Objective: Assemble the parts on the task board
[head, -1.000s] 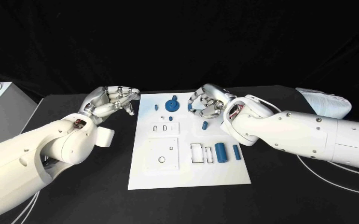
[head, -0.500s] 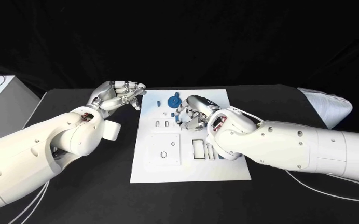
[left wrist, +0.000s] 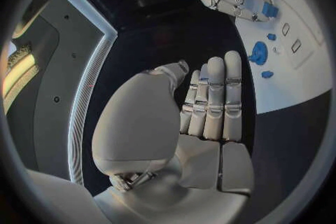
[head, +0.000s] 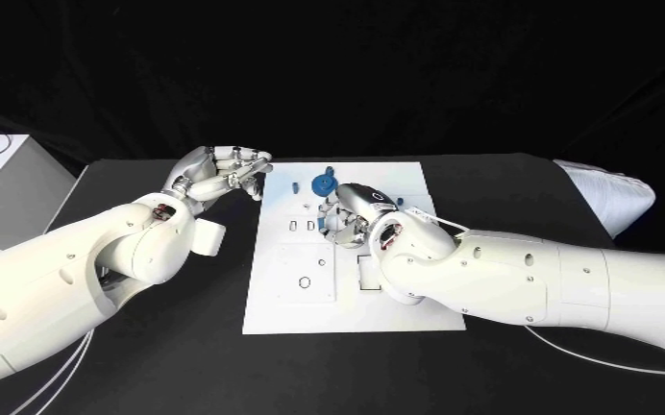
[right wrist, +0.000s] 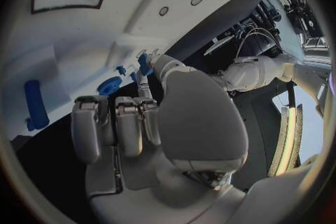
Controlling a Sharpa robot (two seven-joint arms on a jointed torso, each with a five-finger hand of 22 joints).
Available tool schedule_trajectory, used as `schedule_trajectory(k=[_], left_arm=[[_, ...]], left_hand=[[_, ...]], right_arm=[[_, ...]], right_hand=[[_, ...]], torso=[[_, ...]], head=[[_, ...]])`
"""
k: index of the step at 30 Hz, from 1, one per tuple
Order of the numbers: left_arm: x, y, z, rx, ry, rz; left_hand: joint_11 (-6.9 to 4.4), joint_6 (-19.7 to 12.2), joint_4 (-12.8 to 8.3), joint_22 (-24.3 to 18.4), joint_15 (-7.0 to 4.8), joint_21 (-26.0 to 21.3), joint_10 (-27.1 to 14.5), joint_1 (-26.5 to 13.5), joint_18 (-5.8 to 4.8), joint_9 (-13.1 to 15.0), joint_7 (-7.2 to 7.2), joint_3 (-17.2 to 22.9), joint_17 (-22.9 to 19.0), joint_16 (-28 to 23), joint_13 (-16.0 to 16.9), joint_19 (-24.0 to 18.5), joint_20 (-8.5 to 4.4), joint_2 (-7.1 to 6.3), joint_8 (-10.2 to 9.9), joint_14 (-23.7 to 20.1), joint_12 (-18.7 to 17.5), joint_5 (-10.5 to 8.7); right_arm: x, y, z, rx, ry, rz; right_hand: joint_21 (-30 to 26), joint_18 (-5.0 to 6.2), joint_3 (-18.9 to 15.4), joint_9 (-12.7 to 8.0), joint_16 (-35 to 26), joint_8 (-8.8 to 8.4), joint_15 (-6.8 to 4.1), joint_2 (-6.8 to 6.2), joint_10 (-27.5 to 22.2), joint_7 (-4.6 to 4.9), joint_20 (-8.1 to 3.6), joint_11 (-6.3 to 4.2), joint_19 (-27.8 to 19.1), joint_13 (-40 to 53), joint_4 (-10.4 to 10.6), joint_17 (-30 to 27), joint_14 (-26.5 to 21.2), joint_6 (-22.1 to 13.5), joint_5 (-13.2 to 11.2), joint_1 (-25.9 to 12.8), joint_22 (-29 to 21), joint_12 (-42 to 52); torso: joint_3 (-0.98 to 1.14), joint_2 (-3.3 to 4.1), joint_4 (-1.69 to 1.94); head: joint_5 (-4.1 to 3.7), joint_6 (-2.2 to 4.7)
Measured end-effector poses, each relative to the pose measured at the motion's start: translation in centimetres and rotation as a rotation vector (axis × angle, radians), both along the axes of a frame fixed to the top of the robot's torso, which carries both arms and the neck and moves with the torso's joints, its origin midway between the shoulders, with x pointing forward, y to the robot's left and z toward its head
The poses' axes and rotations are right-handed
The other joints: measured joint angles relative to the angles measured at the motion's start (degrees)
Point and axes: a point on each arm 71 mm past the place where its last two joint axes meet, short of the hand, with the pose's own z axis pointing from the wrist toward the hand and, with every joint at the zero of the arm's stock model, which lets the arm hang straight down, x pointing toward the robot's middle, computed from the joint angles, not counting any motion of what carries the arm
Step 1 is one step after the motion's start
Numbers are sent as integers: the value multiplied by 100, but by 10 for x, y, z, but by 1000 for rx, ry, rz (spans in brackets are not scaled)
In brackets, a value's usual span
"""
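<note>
Right hand [head: 355, 215] curled over task board [head: 402, 314], pinching blue part [right wrist: 145, 61]

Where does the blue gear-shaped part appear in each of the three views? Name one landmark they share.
Head view: blue gear on the task board's far end, beyond the right hand.
Left wrist view: gear on the board, past the left hand.
Right wrist view: gear near the fingertips.
Shared landmark: the white board.
</note>
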Motion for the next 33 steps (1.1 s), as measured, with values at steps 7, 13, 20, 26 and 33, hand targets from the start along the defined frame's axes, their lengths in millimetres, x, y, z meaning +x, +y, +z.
schedule_trajectory(k=[7, 13, 20, 26, 33], left_arm=[[0, 0, 0, 3, 0, -1], [1, -2, -1, 3, 1, -2], [1, -1, -1, 4, 2, -2], [1, -1, -1, 6, 2, -1], [1, 0, -1, 8, 2, -1]], left_hand=[[0, 0, 0, 0, 0, 0, 0, 0, 0, -1, 0, 0, 0, 0, 0, 0, 0, 0, 0, 0, 0, 0], [0, 0, 0, 2, 0, 0, 0, 0, 0, -1, 0, 0, 0, 0, 0, 0, 0, 0, 0, 0, 0, 0], [0, 0, 0, 4, 0, -1, 0, 0, 0, -1, 0, 0, 0, 0, 0, 0, 0, 0, 0, 0, 0, 0], [0, 0, 0, 4, 0, -1, 0, 0, 0, -1, 0, 0, 1, 0, 0, 0, 0, 0, 0, 0, 0, 0], [0, 0, 17, 12, 0, 26, 0, 0, 0, 5, 0, 16, 1, 0, 0, -20, 20, 0, 0, 0, 0, 0]], right_arm=[[0, 5, 0, -7, -26, -1], [2, 7, -3, -15, -39, -7], [3, 9, -8, -24, -43, -12], [6, 7, -11, -35, -51, -21], [6, 7, -13, -40, -58, -24]], right_hand=[[0, 0, 0, 24, 0, 1, 0, -29, 0, 0, 0, 0, 0, 0, 0, 0, 0, 0, 0, -29, -1, 0], [0, 0, 0, 6, 0, 2, 0, -29, 0, 0, 0, 0, 0, 0, 0, 0, 0, -1, 0, -29, -1, 0], [0, 0, 0, 0, 0, 0, 1, -30, 0, 0, 0, 0, 0, 0, 0, -1, 1, -2, 0, -29, -1, 0], [0, 0, 0, 1, 0, -3, 1, -30, 0, 1, 0, 0, 0, 0, 0, -1, 1, -3, 0, -29, -2, 0], [0, 0, -1, 5, 0, -8, 1, -30, 0, 7, 0, 0, 0, 0, 0, -1, 1, -9, -10, -29, -2, 0]], torso=[[2, 6, -10], [2, 6, -11], [5, 6, 4], [2, 1, 4], [10, -1, -12]], head=[[9, -30], [-5, -45], [7, -75], [36, -104], [53, -113]])
